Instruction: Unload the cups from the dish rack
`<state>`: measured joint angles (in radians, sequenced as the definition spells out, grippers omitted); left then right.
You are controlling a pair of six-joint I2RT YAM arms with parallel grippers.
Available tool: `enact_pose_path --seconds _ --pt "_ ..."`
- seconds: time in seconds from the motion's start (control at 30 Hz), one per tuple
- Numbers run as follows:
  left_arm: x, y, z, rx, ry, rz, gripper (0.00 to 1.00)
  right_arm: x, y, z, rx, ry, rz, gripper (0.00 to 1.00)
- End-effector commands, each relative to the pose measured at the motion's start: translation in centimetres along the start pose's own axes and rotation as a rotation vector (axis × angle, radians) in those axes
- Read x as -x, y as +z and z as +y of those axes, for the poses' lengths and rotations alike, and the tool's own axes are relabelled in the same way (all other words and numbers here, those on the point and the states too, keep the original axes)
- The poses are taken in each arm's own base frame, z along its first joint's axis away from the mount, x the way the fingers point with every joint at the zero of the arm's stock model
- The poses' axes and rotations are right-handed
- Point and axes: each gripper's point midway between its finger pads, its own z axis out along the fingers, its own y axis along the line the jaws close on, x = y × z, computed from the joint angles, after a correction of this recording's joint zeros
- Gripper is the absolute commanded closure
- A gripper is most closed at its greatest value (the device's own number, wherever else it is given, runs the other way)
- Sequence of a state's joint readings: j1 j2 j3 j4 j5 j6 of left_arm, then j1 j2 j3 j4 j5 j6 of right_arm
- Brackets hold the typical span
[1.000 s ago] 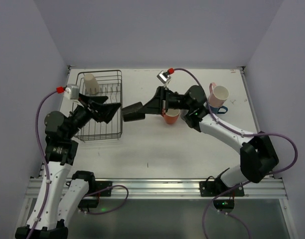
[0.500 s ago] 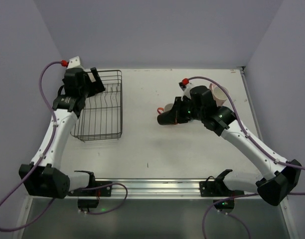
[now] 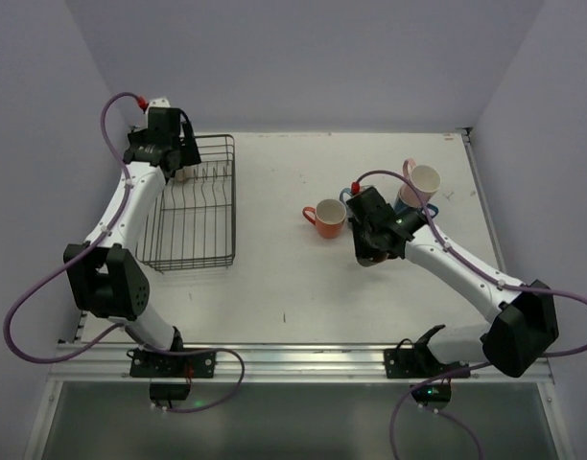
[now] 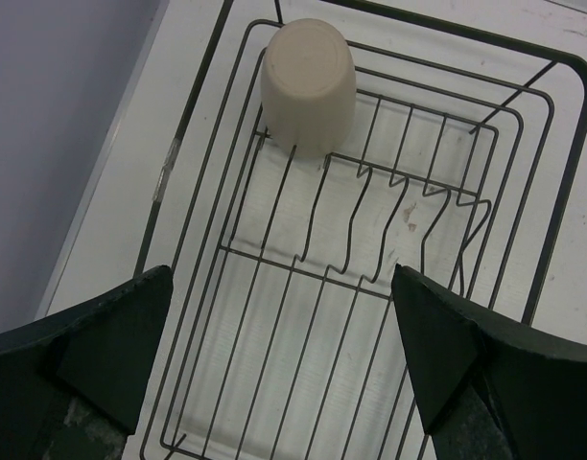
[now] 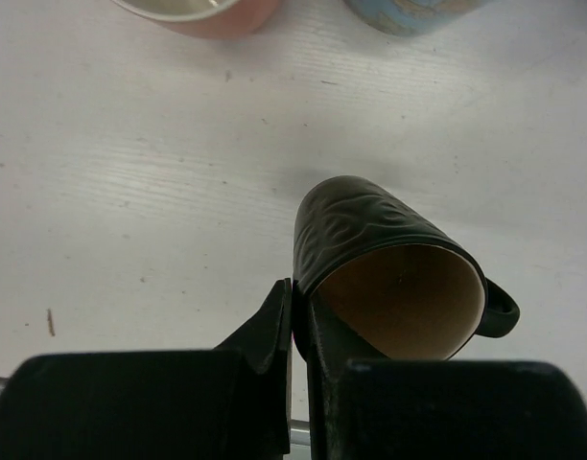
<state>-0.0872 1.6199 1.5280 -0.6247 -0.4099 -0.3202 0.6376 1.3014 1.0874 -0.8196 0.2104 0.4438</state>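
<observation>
Ceramic looks hard, slick, breakable. Right tool (image 5: 298, 307) pinches dark mug (image 5: 370, 225) by its rim; left tool (image 4: 279, 297), spread apart, hovers over upturned cream mug (image 4: 308, 84) in rack (image 4: 370, 281); grip its sides.

A: Top cam?
B: Fixed, high, behind the near edge of the table (image 3: 274, 278). Looks down and forward over the whole surface. Farthest view.
A: Left wrist?
B: Over the dish rack (image 4: 317, 271), steeply down, close. Shares the rack and the cream cup (image 4: 308, 81) with top.
A: Right wrist?
B: Low over the table, very close on the dark cup (image 5: 370, 240). Orange cup (image 5: 207, 10) clipped at its upper edge. Top sees both.
</observation>
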Motion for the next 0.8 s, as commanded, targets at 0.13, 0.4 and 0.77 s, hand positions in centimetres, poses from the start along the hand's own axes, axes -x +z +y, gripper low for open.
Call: enact_pose_path --seconds 0.13,0.4,0.77 --pt "0.9 1.3 0.8 0.057 0.018 -0.001 0.00 -0.4 1.6 -2.1 -0.122 -0.056 0.002 1.00" --pt "0.6 1.5 0.7 0.043 -0.001 -0.009 0.00 -1.1 4.1 -1.9 -0.152 -0.076 0.063 1.00" --pt "1.4 1.9 0.9 0.031 -0.014 -0.025 0.00 -1.9 5.5 -1.1 -0.133 -0.060 0.102 0.94"
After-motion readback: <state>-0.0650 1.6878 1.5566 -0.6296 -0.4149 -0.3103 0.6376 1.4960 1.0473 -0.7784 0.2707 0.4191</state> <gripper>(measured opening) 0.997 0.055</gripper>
